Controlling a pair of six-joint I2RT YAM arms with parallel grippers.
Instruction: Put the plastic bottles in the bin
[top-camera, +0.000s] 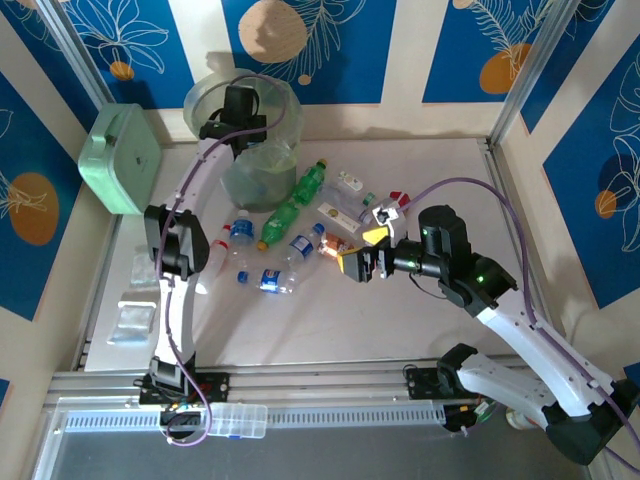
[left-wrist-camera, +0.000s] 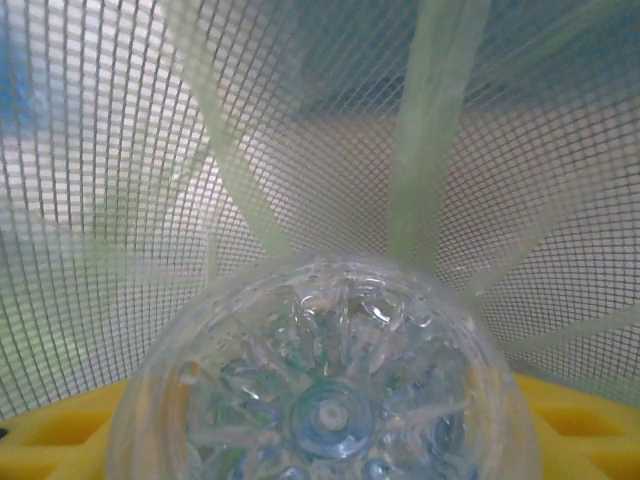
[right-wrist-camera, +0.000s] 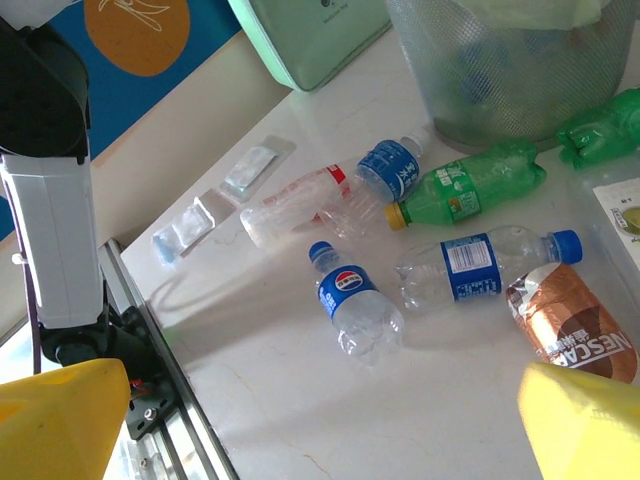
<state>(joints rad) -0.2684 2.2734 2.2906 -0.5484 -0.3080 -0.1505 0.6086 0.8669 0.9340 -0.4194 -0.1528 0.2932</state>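
Left end effector at bin, grip on bottle unclear; right end effector gaping, empty

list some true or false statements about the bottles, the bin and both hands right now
1. The left hand is at the bin. True.
2. The right hand is shut on a bottle. False: its jaws stand wide open above the table, holding nothing.
3. A clear bottle shows base-on between the left hand's yellow fingers. True.
4. Every bottle is already in the bin. False: several lie on the table, among them a green bottle and a blue-capped bottle.
5. The mint-green box stands to the right of the bin. False: it is on the bin's left.
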